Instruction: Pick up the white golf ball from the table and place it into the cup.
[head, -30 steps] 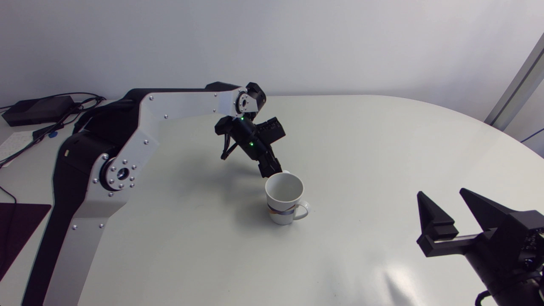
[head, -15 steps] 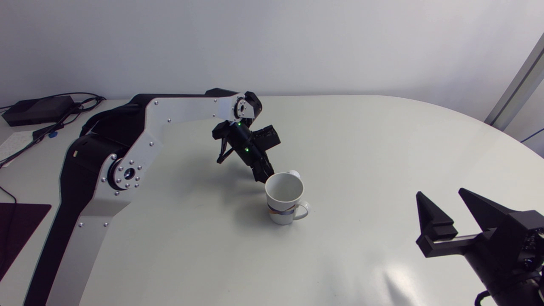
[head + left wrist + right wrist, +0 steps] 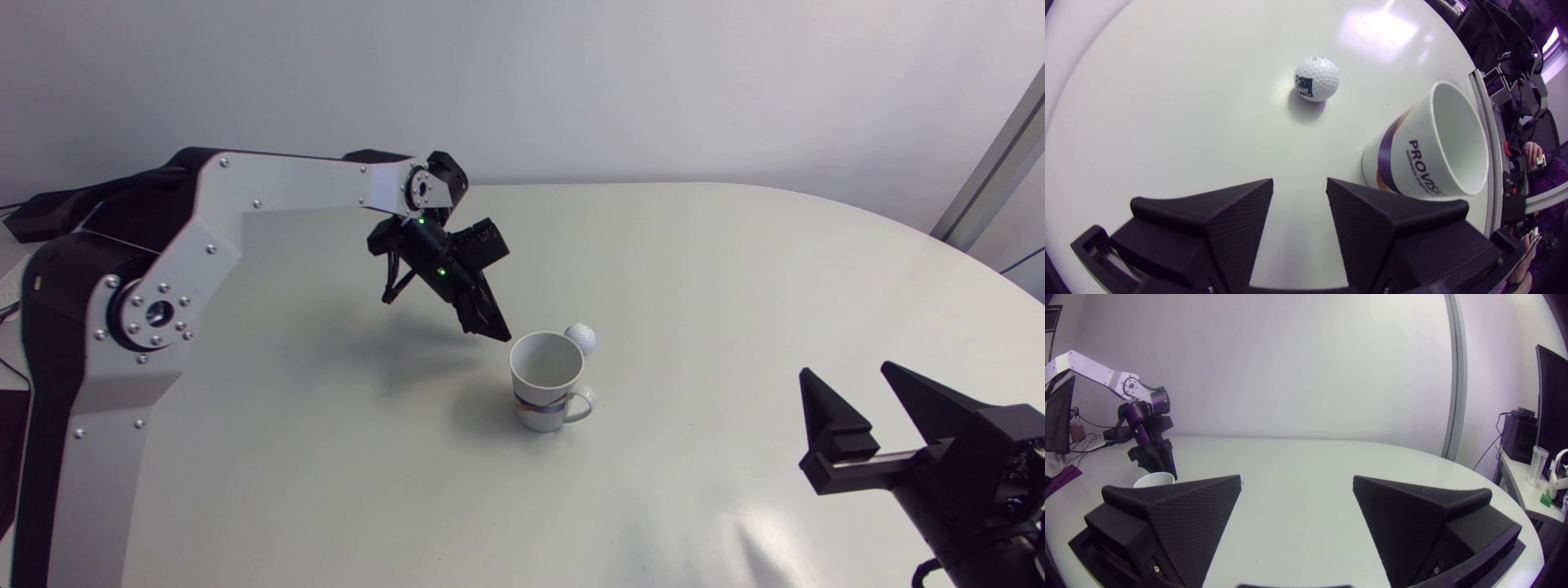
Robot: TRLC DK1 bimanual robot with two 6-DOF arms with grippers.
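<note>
Left jaws: released, the two wedge fingers (image 3: 1237,220) parted with bare table showing in the gap; nothing held.
Left jaws, position: raised off the table and tilted downward, tips just beside the far-left part of the mug's rim (head view), not touching it as far as can be seen.
Golf ball (image 3: 1316,79): white, dimpled, with a small dark printed patch on one side; lying on the table ahead of the left jaws and well clear of both fingers. It lies outside the mug.
Golf ball, relation to mug: near the mug, on its far side. From the head view the rim hides the ball's lower edge, while the left wrist view shows a strip of table between the two.
Mug (image 3: 540,408): white, upright, mouth open upward; purple and orange band low on the wall; handle turned toward the right arm's side. It stands beside the left jaws' right-hand finger in the wrist view.
Left arm (image 3: 302,184): silver-grey links, black joints, coming in from the left edge and stretched toward the table's middle.
Right jaws: released, fingers set wide apart, nothing between them.
Right arm (image 3: 980,482): low at the near right corner, well apart from mug and ball.
Table (image 3: 694,269): white, rounded edge, glossy.
</note>
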